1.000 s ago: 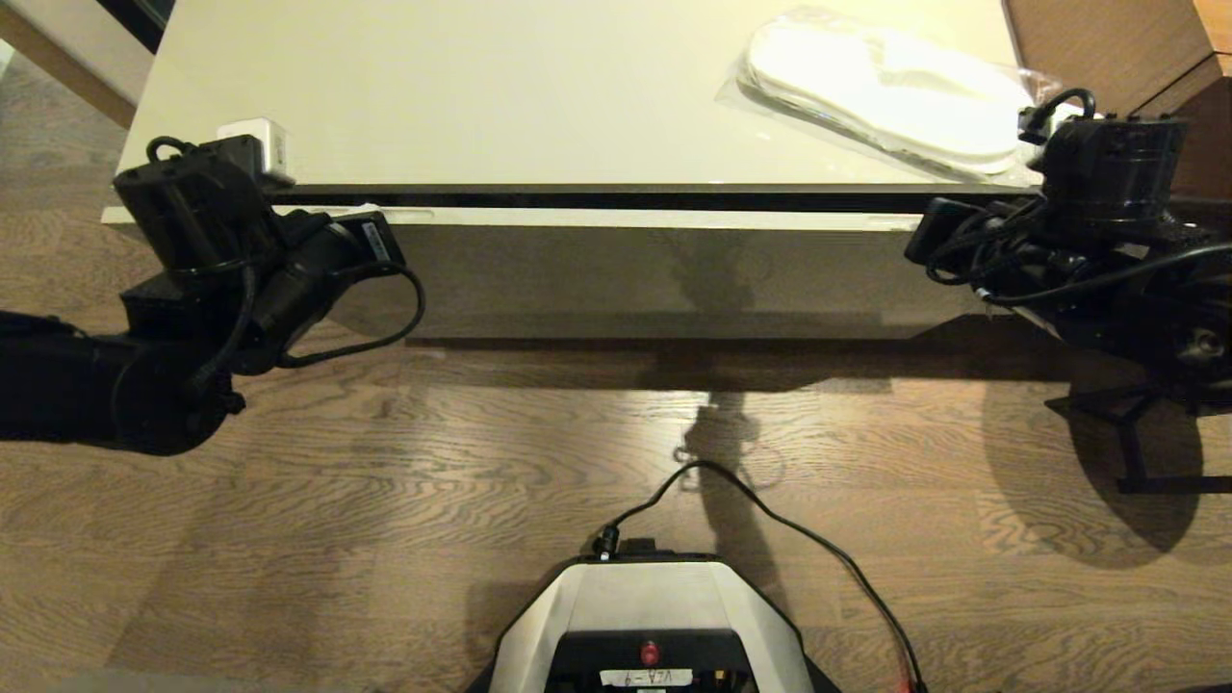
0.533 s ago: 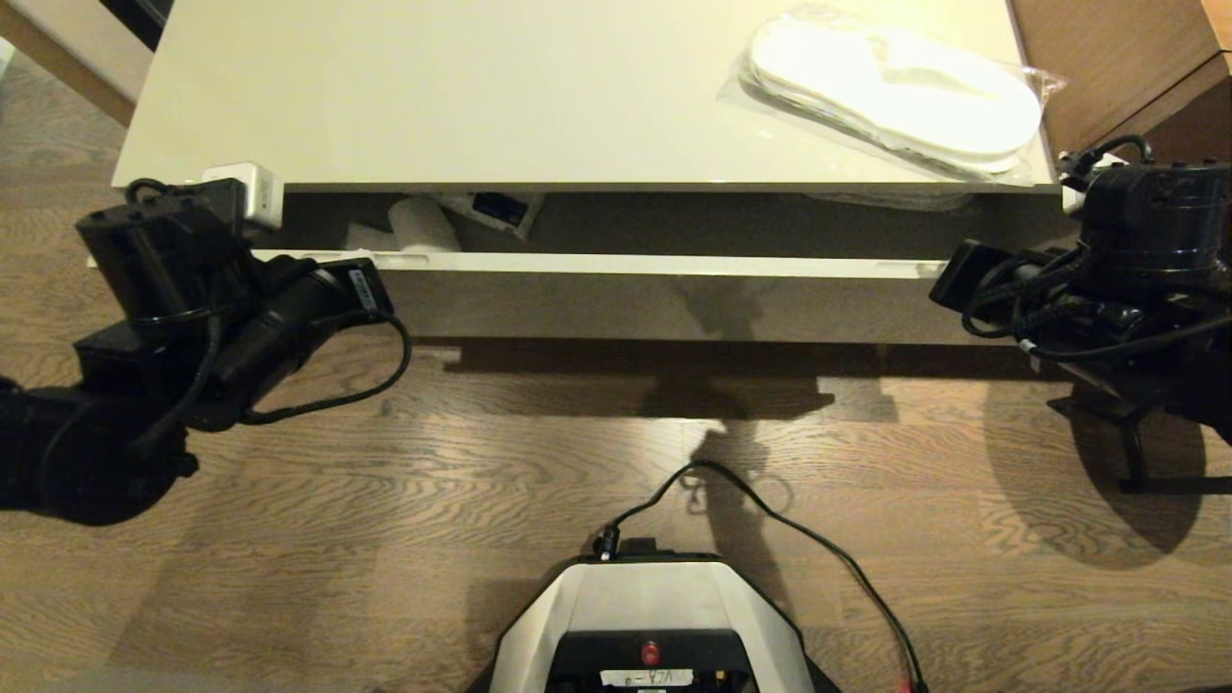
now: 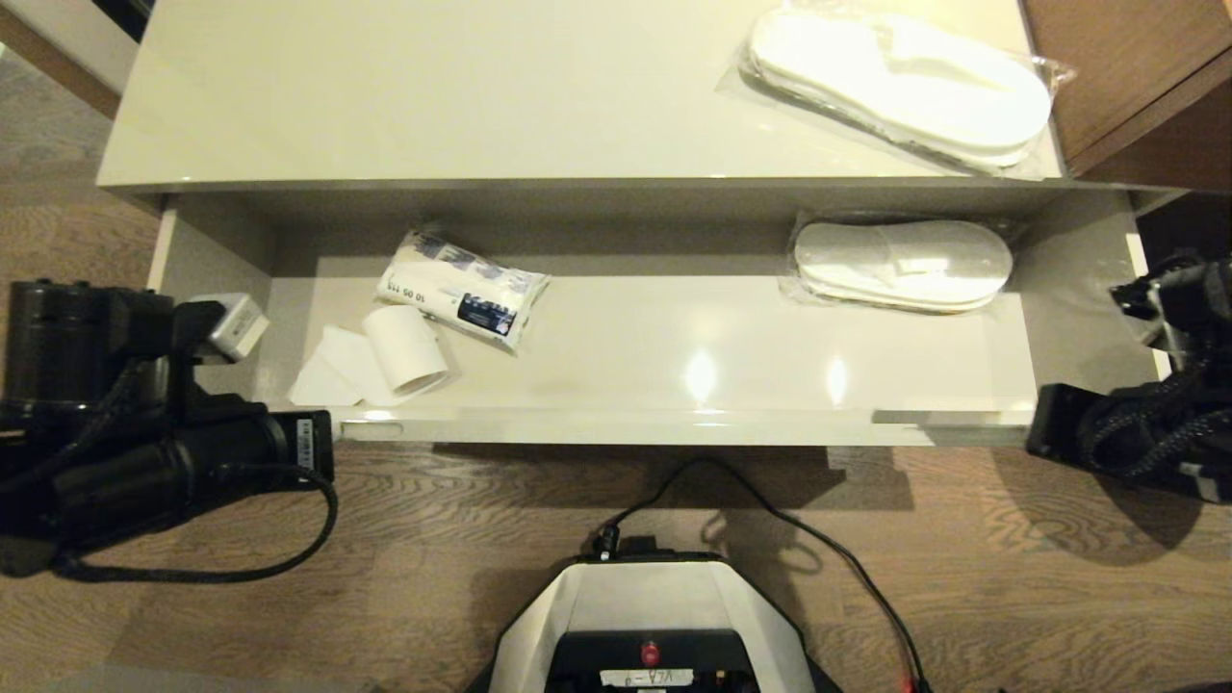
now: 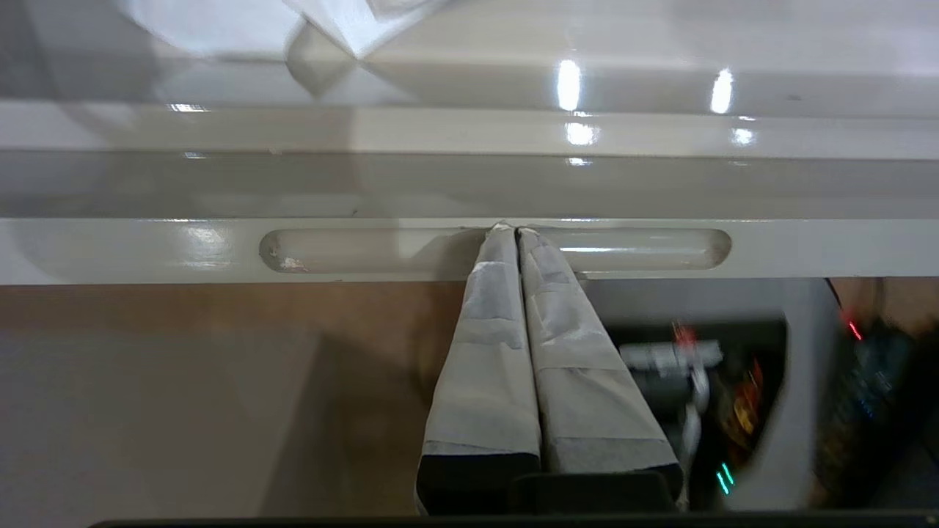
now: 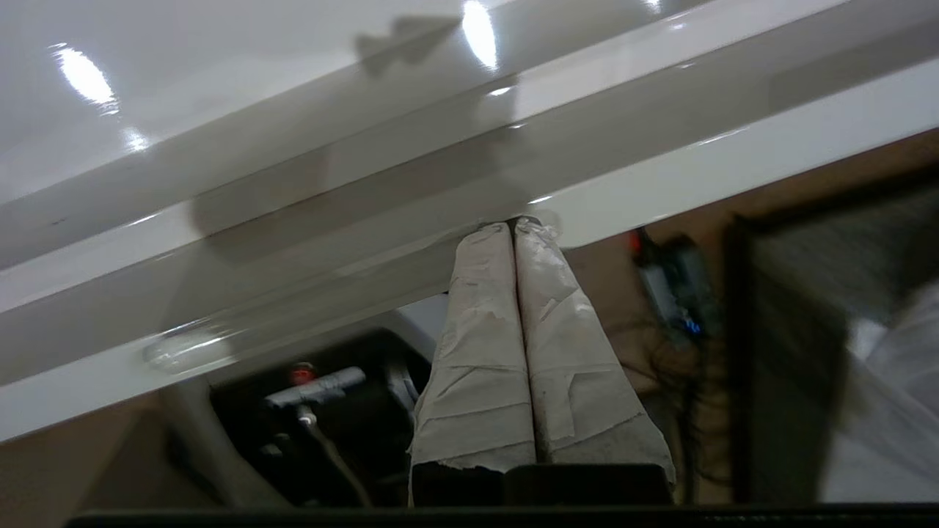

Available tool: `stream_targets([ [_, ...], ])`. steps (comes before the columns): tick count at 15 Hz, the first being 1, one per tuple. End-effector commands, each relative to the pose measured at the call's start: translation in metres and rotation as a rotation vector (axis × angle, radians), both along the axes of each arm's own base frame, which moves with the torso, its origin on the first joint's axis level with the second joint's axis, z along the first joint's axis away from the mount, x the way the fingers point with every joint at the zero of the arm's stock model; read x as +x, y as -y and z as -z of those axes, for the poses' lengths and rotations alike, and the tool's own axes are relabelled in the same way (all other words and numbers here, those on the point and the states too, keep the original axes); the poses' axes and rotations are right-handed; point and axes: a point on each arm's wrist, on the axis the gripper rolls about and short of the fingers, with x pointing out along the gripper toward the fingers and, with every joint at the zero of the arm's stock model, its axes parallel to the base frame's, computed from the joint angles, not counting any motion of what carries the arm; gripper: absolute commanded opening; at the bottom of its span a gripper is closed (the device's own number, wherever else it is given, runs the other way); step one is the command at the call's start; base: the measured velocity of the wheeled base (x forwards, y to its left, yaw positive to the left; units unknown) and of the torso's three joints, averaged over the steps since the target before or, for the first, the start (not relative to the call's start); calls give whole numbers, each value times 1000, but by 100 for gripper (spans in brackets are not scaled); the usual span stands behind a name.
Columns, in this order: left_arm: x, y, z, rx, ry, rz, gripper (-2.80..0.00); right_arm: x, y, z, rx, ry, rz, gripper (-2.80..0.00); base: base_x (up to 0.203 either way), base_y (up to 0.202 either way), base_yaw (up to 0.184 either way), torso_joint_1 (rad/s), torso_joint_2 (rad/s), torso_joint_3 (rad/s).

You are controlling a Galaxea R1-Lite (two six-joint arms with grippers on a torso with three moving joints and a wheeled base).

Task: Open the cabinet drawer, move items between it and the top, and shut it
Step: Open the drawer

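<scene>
The cabinet drawer [image 3: 674,332] stands pulled far out below the cream top [image 3: 433,87]. Inside at the left lie a white paper roll [image 3: 404,351] with a loose tail and a printed plastic packet [image 3: 462,289]. A wrapped slipper pair [image 3: 900,265] lies at the drawer's right. Another wrapped pair [image 3: 900,87] rests on the top at the back right. My left gripper [image 4: 510,229] is shut, its tips hooked into the oblong slot [image 4: 352,251] of the drawer front. My right gripper [image 5: 513,224] is shut too, tips against the drawer's front edge [image 5: 660,183].
Brown wooden furniture [image 3: 1126,77] stands against the cabinet's right end. My left arm [image 3: 173,462] and right arm [image 3: 1126,433] flank the drawer's front corners over the wood floor. My base [image 3: 654,616] and its black cable [image 3: 818,549] sit just before the drawer front.
The drawer has slid from a narrow gap to wide open toward me. Both arms drew back with its front edge. The roll, the packet and the slipper pair inside came into view.
</scene>
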Motion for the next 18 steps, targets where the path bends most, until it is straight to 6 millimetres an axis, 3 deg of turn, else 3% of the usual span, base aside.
stream_targets([
  [1,-68,-10,-37,-49,126,13,-280,-64,13,-38,41,162,0,-280,0,0,0,-1,34,-32],
  [3,-108,-16,-44,-87,124,16,-280,-101,21,-41,38,137,-1,-280,0,0,0,4,19,-10],
  [4,-117,-18,-50,-107,136,12,-280,-108,23,-41,29,122,1,-280,0,0,0,0,0,0],
  [7,-118,-18,-55,-125,137,6,-280,-109,23,-41,28,123,2,-280,0,0,0,0,0,0],
  [9,-115,-20,-80,-144,217,-10,-280,-117,25,-62,39,195,4,-280,0,0,0,0,0,0],
  [11,-116,-21,-90,-150,242,-25,-280,-122,26,-65,28,205,-3,-280,0,0,0,0,0,0],
  [13,-150,-26,-101,-150,276,-33,-280,-147,32,-68,-13,268,-37,-280,0,0,0,0,0,0],
  [15,-180,-31,-89,-144,246,-46,-280,-160,35,-53,-41,250,-56,-280,0,0,0,0,0,0],
  [18,-215,-34,-47,-125,185,-67,-280,-176,39,-34,-60,236,-73,-280,0,0,0,0,0,0],
])
